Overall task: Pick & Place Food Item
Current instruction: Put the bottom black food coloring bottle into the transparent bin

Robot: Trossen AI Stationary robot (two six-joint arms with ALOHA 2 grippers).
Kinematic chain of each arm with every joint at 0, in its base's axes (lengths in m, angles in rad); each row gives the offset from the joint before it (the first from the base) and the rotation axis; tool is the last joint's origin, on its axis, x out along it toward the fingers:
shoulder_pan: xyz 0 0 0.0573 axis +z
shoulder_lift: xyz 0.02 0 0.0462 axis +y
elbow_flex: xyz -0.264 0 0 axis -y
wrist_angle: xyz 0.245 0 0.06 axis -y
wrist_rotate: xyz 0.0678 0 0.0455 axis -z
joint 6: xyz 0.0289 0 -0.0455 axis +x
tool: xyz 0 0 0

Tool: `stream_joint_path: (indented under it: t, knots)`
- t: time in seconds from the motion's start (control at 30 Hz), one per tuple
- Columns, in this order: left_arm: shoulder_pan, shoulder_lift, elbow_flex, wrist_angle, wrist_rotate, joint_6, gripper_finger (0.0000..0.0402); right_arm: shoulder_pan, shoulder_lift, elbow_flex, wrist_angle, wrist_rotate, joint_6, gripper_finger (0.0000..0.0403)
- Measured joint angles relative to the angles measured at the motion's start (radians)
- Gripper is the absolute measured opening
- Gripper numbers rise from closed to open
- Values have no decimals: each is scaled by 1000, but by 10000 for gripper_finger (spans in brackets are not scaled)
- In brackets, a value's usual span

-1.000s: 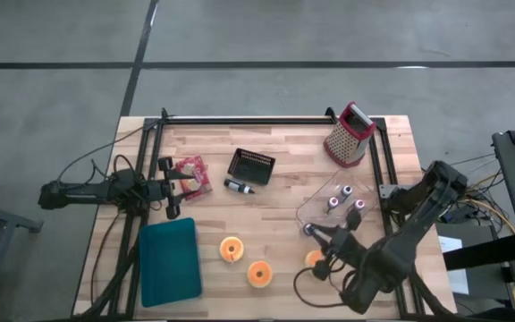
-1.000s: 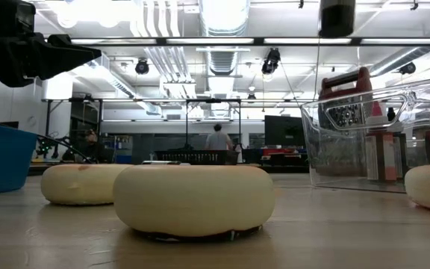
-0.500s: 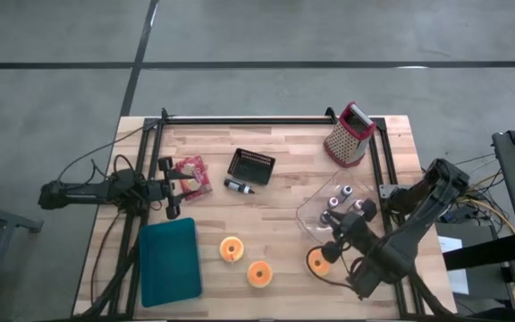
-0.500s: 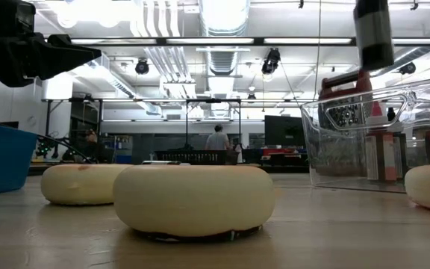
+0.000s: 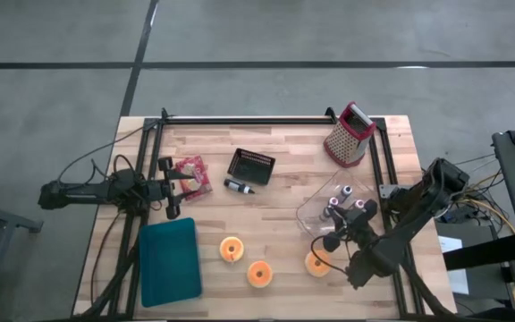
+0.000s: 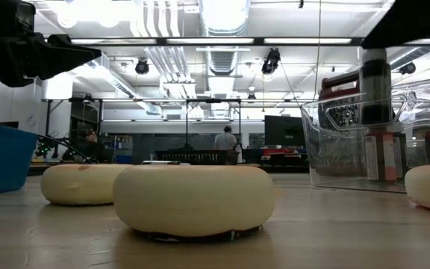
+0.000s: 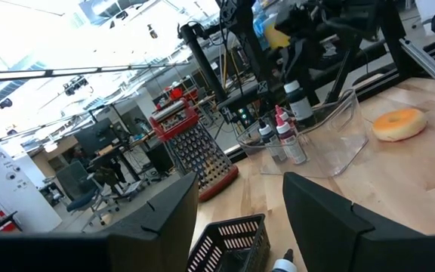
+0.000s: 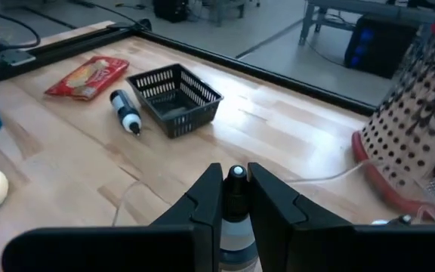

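Dark right hand (image 8: 235,198) clamped on small bottle (image 8: 235,189) above clear bin (image 5: 333,207) | left hand (image 5: 173,186) apart, idle | risk: bottle slipping, toppling neighbours.

Your two arms are matte black, built of chunky jointed segments, with thin dark cables trailing off the left arm (image 5: 88,192). Each hand, like the right hand (image 8: 235,198), ends in two broad, blocky black fingers with angled inner faces.

- Three doughnuts (image 5: 258,273) lie in a row near the desk's (image 5: 284,148) front edge.
- A tray (image 5: 169,260) sits to their left.
- Behind them sit a basket (image 5: 251,165) and a grater (image 5: 349,136).
- A container (image 5: 336,207) holds bottles (image 5: 339,198) on the right.
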Motion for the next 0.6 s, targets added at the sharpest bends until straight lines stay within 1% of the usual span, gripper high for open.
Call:
stream_joint_path:
  t: [0.27, 0.4, 0.6]
  knots:
    - [0, 0, 0, 0, 0, 0, 200, 0, 1, -107, 188, 4, 9, 44]
    - [0, 0, 0, 0, 0, 0, 200, 0, 1, -139, 247, 6, 8, 44]
    - [0, 0, 0, 0, 0, 0, 200, -16, 1, -170, 344, 10, -53, 44]
